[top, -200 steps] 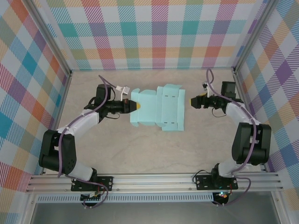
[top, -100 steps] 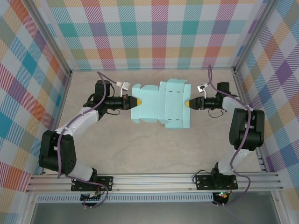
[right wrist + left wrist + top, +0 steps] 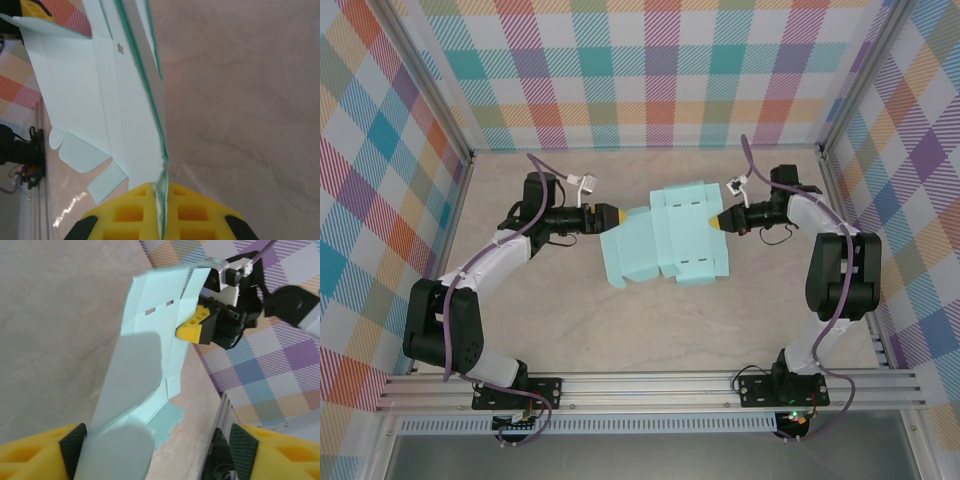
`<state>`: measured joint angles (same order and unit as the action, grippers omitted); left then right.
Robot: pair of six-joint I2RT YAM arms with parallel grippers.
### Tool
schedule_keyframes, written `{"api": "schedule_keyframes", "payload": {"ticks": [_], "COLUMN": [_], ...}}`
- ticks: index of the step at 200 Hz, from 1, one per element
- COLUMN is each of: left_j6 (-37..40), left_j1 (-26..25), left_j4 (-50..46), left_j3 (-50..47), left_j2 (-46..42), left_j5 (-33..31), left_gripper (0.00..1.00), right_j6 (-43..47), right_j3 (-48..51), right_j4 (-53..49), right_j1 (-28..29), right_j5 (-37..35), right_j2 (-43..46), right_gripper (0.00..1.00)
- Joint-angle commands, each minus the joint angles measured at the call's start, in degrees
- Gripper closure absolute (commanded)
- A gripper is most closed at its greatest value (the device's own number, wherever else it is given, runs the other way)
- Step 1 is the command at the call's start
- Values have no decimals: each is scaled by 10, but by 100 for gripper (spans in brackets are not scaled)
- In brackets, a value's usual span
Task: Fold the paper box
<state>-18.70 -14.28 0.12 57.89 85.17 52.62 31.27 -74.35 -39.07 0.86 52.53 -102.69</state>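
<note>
The paper box (image 3: 662,240) is a pale mint flat cut-out with flaps, mid-table and skewed, its left part lower than its right. My right gripper (image 3: 718,220) is shut on the cut-out's right edge; in the right wrist view the yellow fingers (image 3: 132,215) pinch the thin card edge (image 3: 161,165), and the sheet (image 3: 95,95) stretches away to the left. My left gripper (image 3: 619,214) is at the card's upper left corner. In the left wrist view its jaws (image 3: 157,452) stand wide open, with the card (image 3: 145,370) rising beside the left finger, unclamped.
Checkered walls (image 3: 640,70) close in the back and both sides of the beige table (image 3: 650,320). An aluminium rail (image 3: 650,385) runs along the near edge by the arm bases. Bare tabletop lies in front of the card.
The left gripper has opened and let go of the card's left edge. The right gripper moved in and shut on the right edge; the card has turned and shifted right.
</note>
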Motion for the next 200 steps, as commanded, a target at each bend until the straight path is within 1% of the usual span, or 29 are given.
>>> {"api": "schedule_keyframes", "payload": {"ticks": [1,12,16,30,39,52,64,90,105,119,132,139,149,154,162,185,200], "left_j6": [25,6,-1,-11,-2,22,39,68,75,50,26,38,87,115,137,125,132], "left_j1": [24,44,53,81,93,96,94,55,29,16,-1,-17,-49,-63,-79,-94,-107], "left_j4": [-29,-41,-43,-21,-26,-42,-36,7,20,50,82,79,51,33,19,34,36], "left_j3": [-11,-16,-19,-33,-35,-27,-19,-17,-11,-8,-4,-3,-2,-1,0,-4,-2], "left_j2": [-20,-38,-45,-69,-84,-95,-90,-53,-18,22,47,50,48,46,48,76,90], "left_j5": [-27,-77,-86,-81,-87,-99,-79,-54,-51,-31,-9,-14,-27,-41,-55,-53,-68], "left_gripper": [1,0,0,0,0,0,0,0,4,8,7,5,0,0,0,0,0], "right_j6": [89,126,138,175,195,226,261,324,343,355,364,367,368,367,363,338,332], "right_j3": [-56,-84,-93,-112,-121,-132,-139,-155,-170,-185,-203,-213,-231,-239,-249,-250,-252], "right_j4": [-99,-146,-158,-185,-194,-205,-210,-204,-190,-182,-184,-189,-196,-201,-203,-178,-178], "right_j1": [22,34,38,49,56,71,90,130,149,166,178,184,190,192,194,195,195], "right_j5": [-115,-164,-180,-219,-238,-258,-283,-321,-347,-366,-377,-382,-386,-385,-385,-375,-372], "right_j2": [-18,-37,-43,-51,-51,-46,-42,-40,-47,-54,-65,-74,-86,-92,-99,-99,-102], "right_gripper": [100,100,100,100,100,100,100,100,100,100,100,100,100,100,100,100,100]}}
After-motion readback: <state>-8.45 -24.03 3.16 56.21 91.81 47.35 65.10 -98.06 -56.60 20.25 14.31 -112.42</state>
